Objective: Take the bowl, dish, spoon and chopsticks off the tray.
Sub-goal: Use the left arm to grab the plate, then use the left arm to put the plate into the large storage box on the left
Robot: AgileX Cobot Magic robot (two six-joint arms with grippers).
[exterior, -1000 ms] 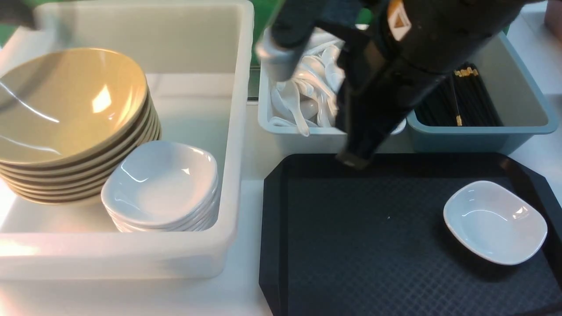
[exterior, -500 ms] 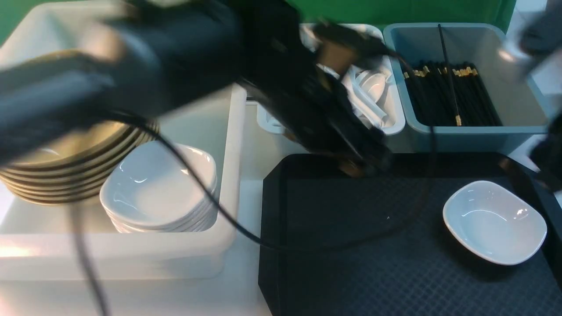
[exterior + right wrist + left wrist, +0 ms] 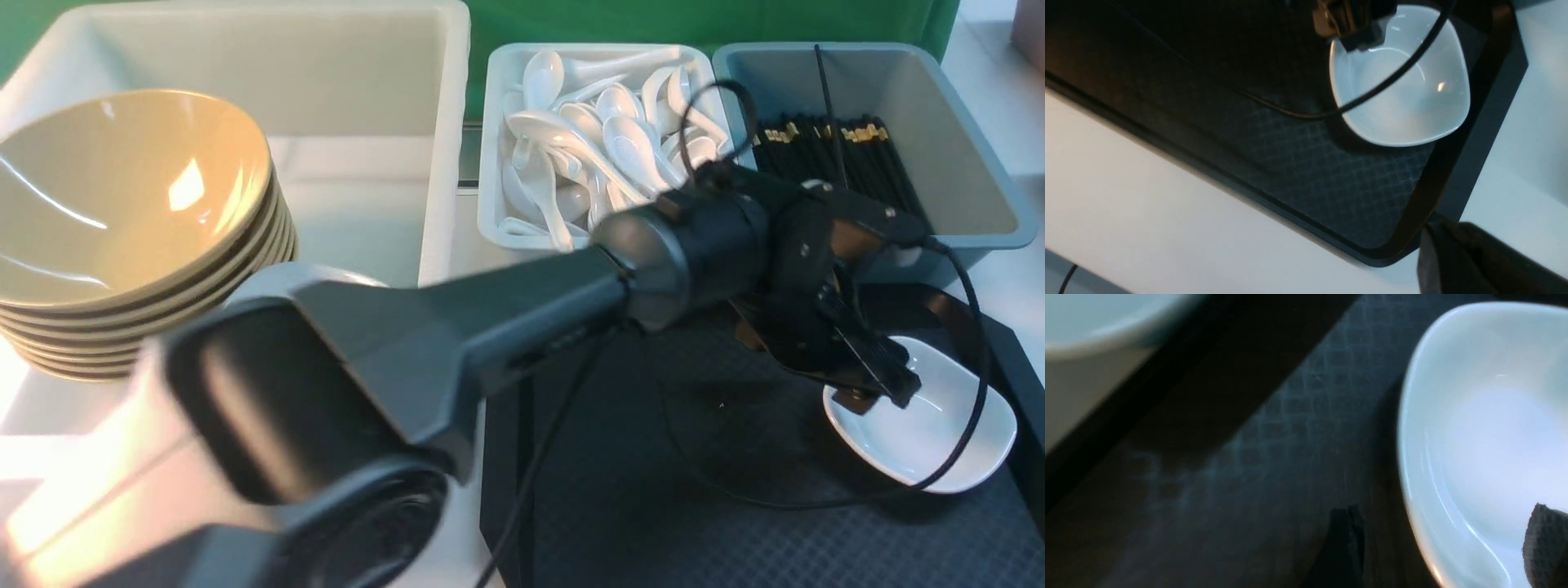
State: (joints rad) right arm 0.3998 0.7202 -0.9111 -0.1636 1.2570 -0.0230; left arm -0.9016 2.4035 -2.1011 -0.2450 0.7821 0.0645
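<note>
Left claw astride dish rim — jaws apart.

A white table is shown; set directly on it, close together, are a white tub, a pale spoon bin, a grey-blue bin and a black tray.

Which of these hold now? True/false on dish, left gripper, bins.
1. The small glossy white rounded-square dish lies on the big flat black plastic tray. True.
2. The left gripper is shut on the dish. False: its jaws are open, straddling the dish's rim.
3. The glossy tan-olive bowls are stacked in the white plastic tub. True.
4. The glossy white soup spoons share the grey-blue bin with the black chopsticks. False: the spoons fill their own pale bin beside it.
</note>
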